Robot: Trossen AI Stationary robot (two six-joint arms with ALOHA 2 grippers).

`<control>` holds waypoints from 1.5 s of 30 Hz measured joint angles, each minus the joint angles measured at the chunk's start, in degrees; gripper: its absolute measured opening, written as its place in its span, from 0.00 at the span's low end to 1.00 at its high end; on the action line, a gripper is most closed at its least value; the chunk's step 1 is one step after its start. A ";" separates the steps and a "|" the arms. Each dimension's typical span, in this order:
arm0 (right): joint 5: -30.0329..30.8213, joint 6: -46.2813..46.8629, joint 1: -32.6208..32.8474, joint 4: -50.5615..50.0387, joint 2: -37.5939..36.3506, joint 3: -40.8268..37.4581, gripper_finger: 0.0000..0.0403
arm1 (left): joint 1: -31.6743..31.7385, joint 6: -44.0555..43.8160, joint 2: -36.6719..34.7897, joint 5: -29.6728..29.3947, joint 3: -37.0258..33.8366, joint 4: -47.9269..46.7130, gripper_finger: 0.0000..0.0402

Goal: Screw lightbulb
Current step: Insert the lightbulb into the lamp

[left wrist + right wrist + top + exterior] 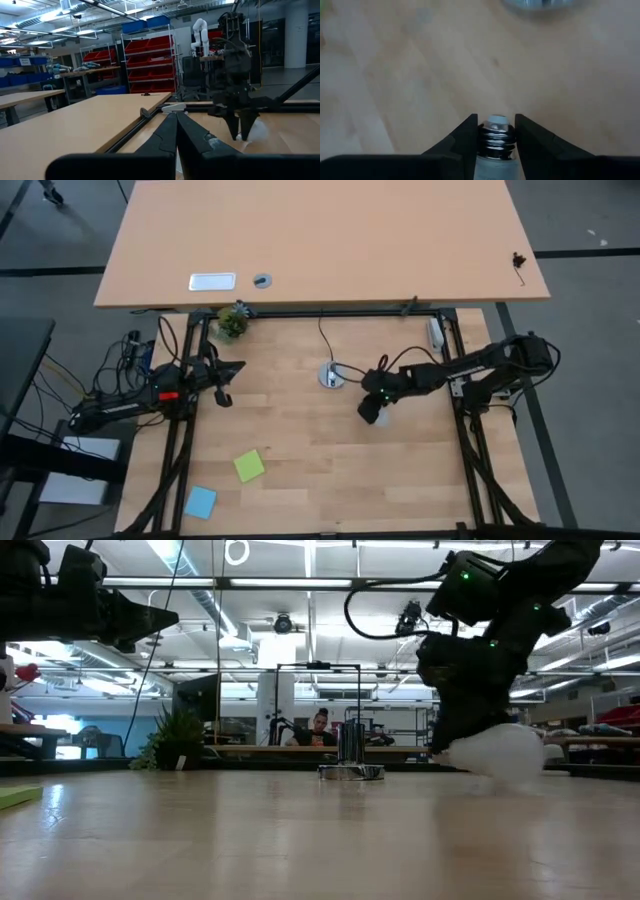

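The lightbulb (495,136) is white with a grey metal screw base. It sits in my right gripper (495,122), which is shut on it right of the table's middle (376,402). In the low view its white glass (503,752) shows low beside the fingers, close to the table top. The round silver socket (331,377) with its black cord stands on the table a little to the left of and beyond the bulb. My left gripper (236,367) hovers at the table's left, shut and empty. My right gripper pinches the bulb's metal screw base (495,142) between its two fingers, one on each side of the threads. The base's end (497,120) points out level with the fingertips, and the white glass lies back between the fingers. The fingers slant down from the table's right.
A green sticky note (249,466) and a blue one (200,501) lie at the near left. A small plant (232,323) stands at the far left corner. A larger desk (320,240) lies beyond the work table. A person shows far off in the room (320,730).
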 joint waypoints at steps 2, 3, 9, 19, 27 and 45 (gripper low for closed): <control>1.32 -1.38 -0.90 2.65 0.10 0.00 0.31 | 0.02 0.00 0.00 0.00 0.02 0.00 0.03; 2.14 -2.21 -1.34 4.37 0.24 0.00 0.31 | 0.02 0.00 0.00 0.02 0.01 0.00 0.03; 5.12 -6.47 -4.14 13.17 0.32 0.02 0.31 | 0.01 0.00 0.01 0.02 0.02 0.00 0.03; 5.31 -6.64 -9.53 9.21 0.33 0.04 0.31 | 0.00 0.00 0.00 0.00 0.01 0.00 0.03; 4.85 -4.82 -12.19 10.50 6.46 0.04 0.32 | 0.02 -1.88 0.00 0.02 0.02 2.80 0.03; 5.64 -10.14 -13.79 15.85 8.00 0.00 0.37 | 0.00 -7.67 0.73 0.04 0.00 3.74 0.03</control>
